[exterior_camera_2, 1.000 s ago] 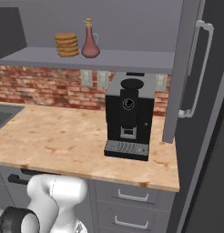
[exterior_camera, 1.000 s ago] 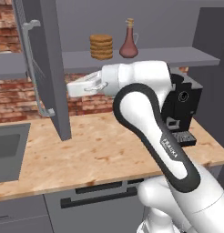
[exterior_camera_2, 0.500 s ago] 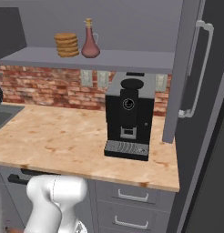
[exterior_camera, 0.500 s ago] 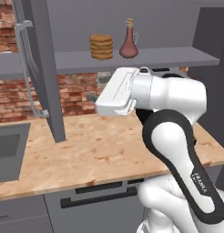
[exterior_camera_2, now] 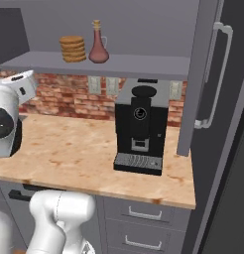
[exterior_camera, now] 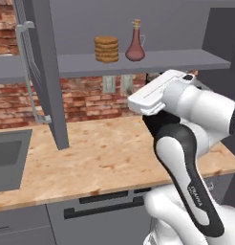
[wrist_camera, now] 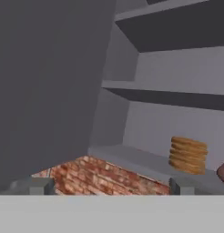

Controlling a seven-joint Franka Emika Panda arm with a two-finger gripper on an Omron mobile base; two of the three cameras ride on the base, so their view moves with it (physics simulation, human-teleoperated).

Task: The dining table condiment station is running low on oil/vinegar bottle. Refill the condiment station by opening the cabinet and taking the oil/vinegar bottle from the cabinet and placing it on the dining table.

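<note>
- The oil/vinegar bottle (exterior_camera: 135, 42), a reddish-brown flask with a round belly, thin neck and tan cork, stands upright on the lower shelf (exterior_camera: 176, 61) of the open cabinet (exterior_camera: 43, 72), just beside a stack of round brown biscuits (exterior_camera: 106, 49).
- In the hand view only a reddish sliver of the bottle shows at the right edge, cut off by the frame; the biscuit stack sits whole to its left.
- The claw (wrist_camera: 107, 185) is spread wide and grips nothing; only its two grey fingertips (wrist_camera: 34, 185) show.
- From the left base view the white arm hides the coffee machine (exterior_camera_2: 140, 130) on the bench (exterior_camera: 105, 158).
- The cabinet door (exterior_camera: 45, 72) stands swung out at the left, its bar handle (exterior_camera: 28, 72) in plain view from the left base camera.
- The shelf front is bare to the right of the bottle; another door (exterior_camera_2: 203, 74) hangs open at the right.
</note>
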